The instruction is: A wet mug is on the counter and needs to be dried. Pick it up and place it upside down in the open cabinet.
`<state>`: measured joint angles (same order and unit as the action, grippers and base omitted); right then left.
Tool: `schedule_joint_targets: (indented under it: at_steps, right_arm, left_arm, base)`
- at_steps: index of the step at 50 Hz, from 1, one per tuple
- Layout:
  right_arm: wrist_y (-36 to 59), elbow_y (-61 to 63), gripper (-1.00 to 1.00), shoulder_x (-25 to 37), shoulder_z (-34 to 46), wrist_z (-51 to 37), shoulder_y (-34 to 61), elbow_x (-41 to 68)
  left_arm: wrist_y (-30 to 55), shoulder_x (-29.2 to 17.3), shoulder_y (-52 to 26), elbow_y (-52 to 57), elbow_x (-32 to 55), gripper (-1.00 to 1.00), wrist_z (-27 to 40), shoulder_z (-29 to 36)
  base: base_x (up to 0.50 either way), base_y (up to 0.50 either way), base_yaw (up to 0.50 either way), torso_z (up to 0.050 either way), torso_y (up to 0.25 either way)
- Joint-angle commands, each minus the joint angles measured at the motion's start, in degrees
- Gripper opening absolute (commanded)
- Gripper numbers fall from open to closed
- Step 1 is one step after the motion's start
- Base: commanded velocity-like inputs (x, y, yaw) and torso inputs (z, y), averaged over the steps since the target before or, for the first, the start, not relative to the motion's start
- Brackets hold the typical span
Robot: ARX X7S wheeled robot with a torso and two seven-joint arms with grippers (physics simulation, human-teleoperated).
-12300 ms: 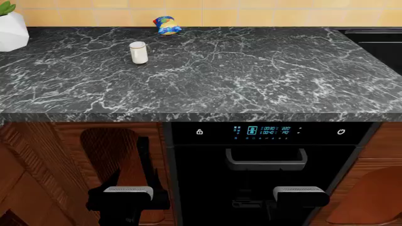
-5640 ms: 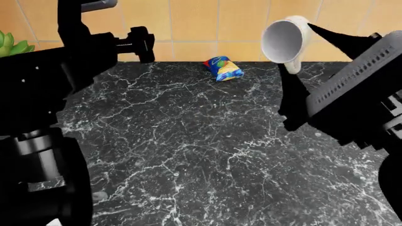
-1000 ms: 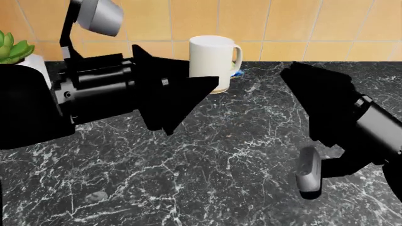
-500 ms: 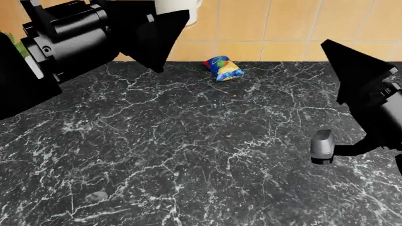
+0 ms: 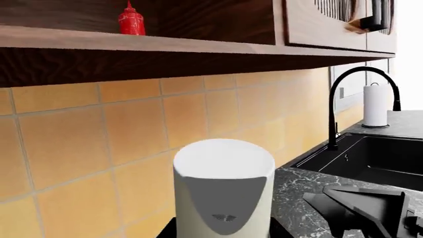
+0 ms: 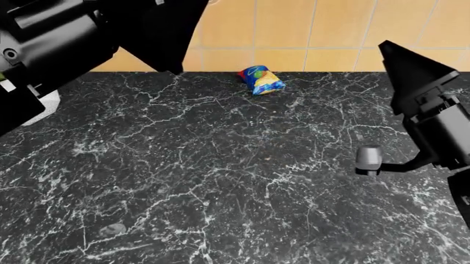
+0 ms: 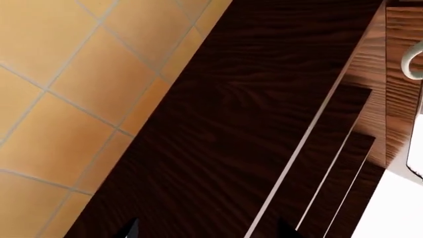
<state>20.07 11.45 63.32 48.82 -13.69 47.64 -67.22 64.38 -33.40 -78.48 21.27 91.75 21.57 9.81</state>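
Since half a second ago my left gripper (image 5: 225,233) has lifted the small cream-white cylindrical ceramic mug (image 5: 223,191) above the head view, well clear of the black marble-look counter (image 6: 220,176). It grasps the mug near the tan tiled wall, under the dark wooden cabinet shelf (image 5: 165,49). I'd rise slowly, keeping clear of the shelf's front edge; whether my right gripper is clenched, I cannot tell.

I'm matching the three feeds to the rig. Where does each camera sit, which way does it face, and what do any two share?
Head view: looks down on the counter and snack bag; both arms show.
Left wrist view: by the left gripper, facing the mug, tiled wall, shelf and sink.
Right wrist view: faces tiles and dark wood cabinet; a white mug edge shows.
Shared: both wrist views show the mug.
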Motion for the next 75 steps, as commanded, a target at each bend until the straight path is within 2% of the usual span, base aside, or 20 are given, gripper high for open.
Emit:
schedule_joint_targets:
  at_steps: [1,8,25,28,35,39,48,59,63,68,75]
  right_arm:
    - [0.8,-1.6,1.0,-2.8,0.2,0.1,-0.3,0.3]
    - [3.1,-3.9,1.0,-6.6,-0.3,0.4,-1.7,3.5]
    - [3.5,-4.4,1.0,-7.4,-0.5,0.9,-2.3,4.4]
    - [3.3,-4.7,1.0,-7.7,-0.4,0.9,-2.1,4.5]
    - [3.0,-4.8,1.0,-8.1,-0.3,0.9,-2.0,4.5]
    - [3.0,-4.8,1.0,-8.0,-0.4,0.4,-2.5,5.0]
    - [2.9,-6.3,1.0,-8.6,-0.5,-1.1,-3.2,5.9]
    - [2.5,-7.4,1.0,-9.1,-0.4,-2.4,-3.9,6.6]
    - [2.4,-7.9,1.0,-9.3,-0.4,-2.8,-4.1,6.8]
    - [2.5,-7.3,1.0,-8.8,-0.5,-2.9,-4.7,7.0]
    - [2.9,-5.9,1.0,-8.4,-0.5,-3.1,-5.7,6.8]
  left_arm:
    - [-0.3,-0.5,-1.7,0.9,1.7,-1.0,2.6,-0.7]
    - [-0.6,0.0,-4.8,0.4,2.8,-1.0,5.7,-0.7]
    - [-0.6,1.1,-10.1,-2.0,1.5,-1.0,7.9,0.9]
    - [-0.8,1.6,-11.8,-3.5,-1.3,-1.0,7.0,1.9]
    - [-4.4,4.6,-18.2,-11.5,-14.4,-1.0,1.5,6.2]
    - [-7.6,6.9,-22.7,-19.0,-22.1,-1.0,-1.7,9.4]
    - [-12.7,11.0,-29.1,-31.1,-30.5,-1.0,-5.7,13.2]
    - [-24.8,16.8,-35.6,-55.2,-42.7,-1.0,-12.5,17.8]
    - [-30.4,20.0,-39.3,-68.7,-46.7,-1.0,-16.1,19.4]
    - [-43.2,26.6,-46.5,-95.9,-53.0,-1.0,-23.5,21.8]
    - [-42.1,27.3,-43.8,-96.2,-63.0,-1.0,-21.8,13.0]
  base:
    - [0.0,0.0,0.0,0.0,0.0]
    - [0.0,0.0,0.0,0.0,0.0]
    - [0.0,0.0,0.0,0.001,0.001]
    - [0.0,0.0,0.0,0.0,0.0]
    - [0.0,0.0,0.0,0.0,0.001]
    - [0.0,0.0,0.0,0.0,0.0]
    - [0.0,0.0,0.0,0.0,0.0]
    - [0.0,0.0,0.0,0.0,0.001]
    - [0.0,0.0,0.0,0.0,0.0]
    - [0.0,0.0,0.0,0.002,0.0]
    - [0.0,0.0,0.0,0.0,0.0]
